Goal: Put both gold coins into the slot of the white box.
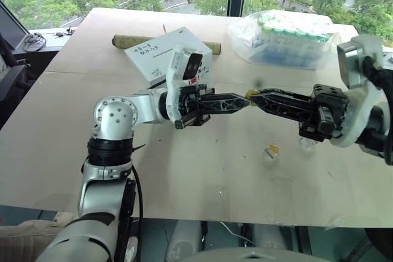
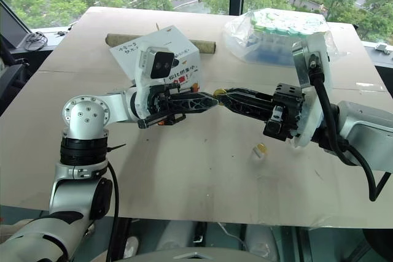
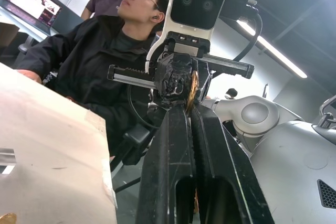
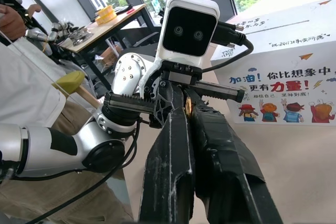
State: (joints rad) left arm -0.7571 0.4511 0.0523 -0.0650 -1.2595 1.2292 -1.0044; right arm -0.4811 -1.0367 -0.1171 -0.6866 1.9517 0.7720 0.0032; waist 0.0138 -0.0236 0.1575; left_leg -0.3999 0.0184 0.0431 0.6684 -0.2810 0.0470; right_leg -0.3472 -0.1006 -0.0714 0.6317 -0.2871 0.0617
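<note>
My left gripper (image 1: 244, 102) and right gripper (image 1: 253, 98) meet tip to tip in mid-air above the table (image 1: 202, 170), both pointing level at each other. Both sets of fingers are pressed together, and a gold coin (image 1: 251, 94) sits edge-up right at the point where the tips meet; in my right wrist view it is pinched between the right fingers (image 4: 173, 145), and in the left wrist view I see a coin edge between the closed left fingers (image 3: 173, 145) too, so both grippers seem to be clamped on the same coin. The second coin (image 1: 274, 149) sits on the table, below the right gripper, propped up in a small clear plastic stand (image 1: 268, 153).

The white box (image 1: 161, 53) stands behind my left wrist, its top bearing handwritten lines and the slot (image 1: 167, 54), a thin dark line. On its side I read blue and red characters, "加油!" among them, above a row of cartoon figures. Behind the box lies a cardboard tube (image 1: 132, 41); a clear bag of green-capped bottles (image 1: 285, 38) is at the far right.
</note>
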